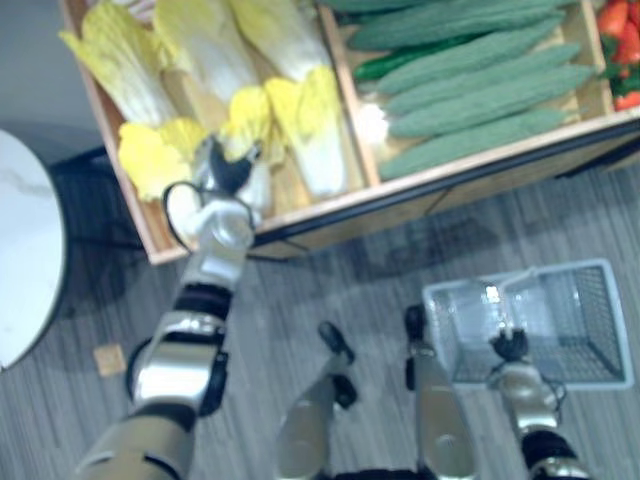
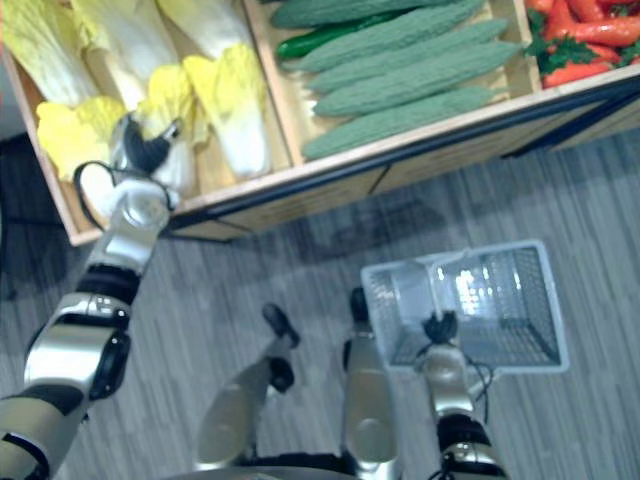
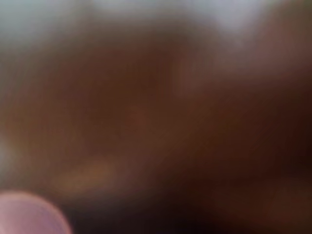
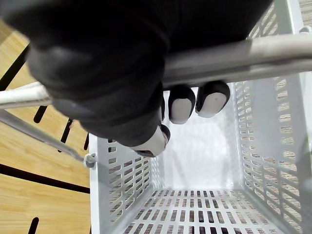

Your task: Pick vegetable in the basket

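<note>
Right hand [image 4: 181, 103] fingers curl round the handle [image 4: 253, 51] of the grey basket [image 1: 600, 330] on the floor, while farther off the left hand [image 1: 225, 172] sits at the yellow cabbages [image 1: 310, 120] in the wooden crate [image 1: 330, 208], its grasp impossible to tell.

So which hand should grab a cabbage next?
Left, probably: the left hand is up at the cabbages in the crate, while the right hand is curled round the handle of the basket.

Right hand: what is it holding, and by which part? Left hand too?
The right hand is curled round the handle bar of the basket. The left hand is at the cabbages; whether it holds one cannot be told.
</note>
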Available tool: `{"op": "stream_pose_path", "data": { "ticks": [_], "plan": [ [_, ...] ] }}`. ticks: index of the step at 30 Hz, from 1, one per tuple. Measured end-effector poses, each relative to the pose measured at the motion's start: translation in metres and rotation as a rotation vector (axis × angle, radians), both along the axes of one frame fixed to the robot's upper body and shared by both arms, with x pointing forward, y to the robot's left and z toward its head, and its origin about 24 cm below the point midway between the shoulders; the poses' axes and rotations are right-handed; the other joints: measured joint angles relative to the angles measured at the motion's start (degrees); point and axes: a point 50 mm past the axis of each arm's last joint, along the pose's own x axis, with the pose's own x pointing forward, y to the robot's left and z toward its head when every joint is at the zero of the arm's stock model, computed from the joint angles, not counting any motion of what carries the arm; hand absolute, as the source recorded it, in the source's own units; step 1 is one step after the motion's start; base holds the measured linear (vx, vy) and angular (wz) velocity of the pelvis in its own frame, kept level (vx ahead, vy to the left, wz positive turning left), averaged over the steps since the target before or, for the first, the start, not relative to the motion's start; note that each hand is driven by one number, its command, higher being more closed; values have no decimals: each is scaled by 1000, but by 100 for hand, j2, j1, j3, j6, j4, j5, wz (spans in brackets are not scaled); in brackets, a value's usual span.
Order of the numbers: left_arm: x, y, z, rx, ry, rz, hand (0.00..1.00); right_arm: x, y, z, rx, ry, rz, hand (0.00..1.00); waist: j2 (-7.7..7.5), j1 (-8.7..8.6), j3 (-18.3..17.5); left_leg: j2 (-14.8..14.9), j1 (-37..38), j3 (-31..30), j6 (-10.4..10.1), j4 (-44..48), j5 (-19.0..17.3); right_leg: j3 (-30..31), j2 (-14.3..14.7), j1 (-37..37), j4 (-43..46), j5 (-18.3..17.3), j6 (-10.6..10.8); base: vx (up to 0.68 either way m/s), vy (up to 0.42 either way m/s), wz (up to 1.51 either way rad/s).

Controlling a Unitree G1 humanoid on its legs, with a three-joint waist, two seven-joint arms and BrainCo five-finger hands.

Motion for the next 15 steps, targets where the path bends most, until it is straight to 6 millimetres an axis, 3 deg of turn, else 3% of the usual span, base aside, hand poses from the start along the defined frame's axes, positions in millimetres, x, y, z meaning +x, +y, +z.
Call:
{"op": "stream_pose_path", "data": {
  "ticks": [9, 15],
  "plan": [
    [-6, 2, -34, 14, 139, -20, 100, -13, -1, -5, 15, 17, 18, 100, -19, -83, 7, 42, 773, -167, -5, -84, -4, -199, 45, 988, -353, -5, -4, 93, -47, 4],
    [-21, 8, -45, -5, 124, -19, 100, -26, -1, -12, 24, 37, 10, 100, -80, -74, -34, 88, 1159, -194, -59, -83, -48, -268, 97, 1432, -440, -47, -59, 45, -36, 2]
  ]
}}
